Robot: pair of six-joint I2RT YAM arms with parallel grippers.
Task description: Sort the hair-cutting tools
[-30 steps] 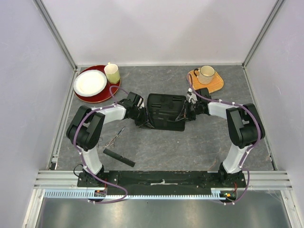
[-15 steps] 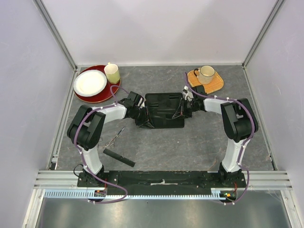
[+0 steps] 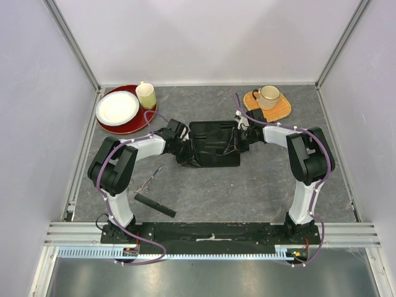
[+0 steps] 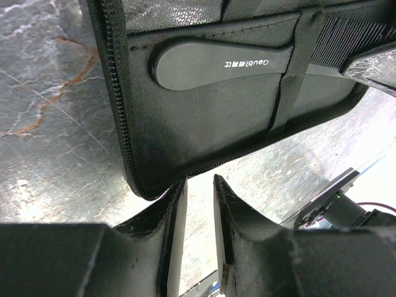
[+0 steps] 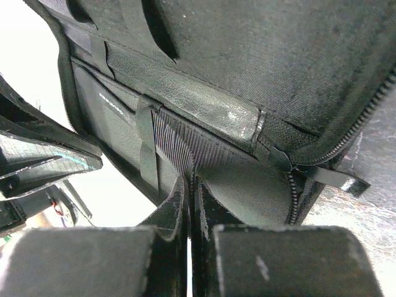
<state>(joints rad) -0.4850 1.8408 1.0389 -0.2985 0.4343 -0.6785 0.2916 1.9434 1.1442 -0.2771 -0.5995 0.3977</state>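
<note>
A black zip case [image 3: 213, 139] lies open mid-table. A handled black comb [image 4: 223, 62] sits strapped inside it; its teeth [image 5: 179, 139] show under an elastic band. My left gripper [image 3: 185, 151] is at the case's left edge, open, with bare table showing between its fingers [image 4: 198, 182]; one fingertip touches the zip rim. My right gripper [image 3: 237, 142] is at the case's right edge, shut [image 5: 190, 182], its tips against the comb's toothed end. Silver scissors [image 3: 150, 179] and a plain black comb [image 3: 154, 205] lie on the table near the left arm.
A white plate on a red plate [image 3: 117, 108] and a green cup [image 3: 146, 95] stand at the back left. A mug [image 3: 268, 96] on an orange coaster stands at the back right. The case's zip pull [image 5: 334, 179] sticks out near my right fingers.
My right arm has swung in toward the case's right edge and nudged it slightly left. The left gripper has barely moved and has narrowed a little.
</note>
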